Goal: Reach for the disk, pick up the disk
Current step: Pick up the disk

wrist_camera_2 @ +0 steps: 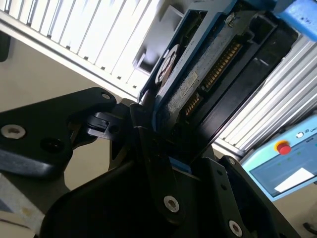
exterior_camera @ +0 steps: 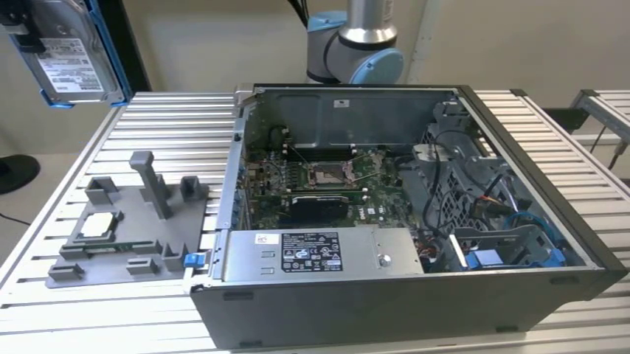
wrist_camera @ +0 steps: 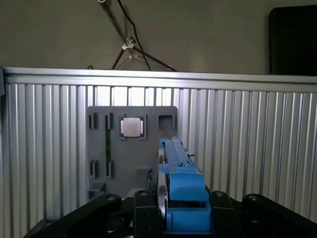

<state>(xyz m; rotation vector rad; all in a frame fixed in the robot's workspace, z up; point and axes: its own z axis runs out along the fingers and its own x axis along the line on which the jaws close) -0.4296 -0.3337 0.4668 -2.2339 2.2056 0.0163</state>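
Note:
The disk [exterior_camera: 71,57], a silver hard drive with a white label and blue side rails, hangs high above the table's far corner at the exterior view's left. In the first wrist view the disk [wrist_camera: 179,168] shows edge-on, its blue rail towards the camera, with my gripper [wrist_camera: 183,214] shut on it, one black finger [wrist_camera: 145,213] on each side. The second wrist view shows the disk's underside [wrist_camera_2: 208,74] and connector, clamped in the gripper [wrist_camera_2: 166,158]. The disk touches nothing else.
Below the disk lies a grey fixture plate [exterior_camera: 118,236] with posts and a small square chip [exterior_camera: 99,225] on the ribbed metal table [exterior_camera: 167,118]. An open computer case [exterior_camera: 394,295] fills the middle. The arm's base [exterior_camera: 355,44] stands behind it. A pendant with a red button [wrist_camera_2: 283,147] lies off the table.

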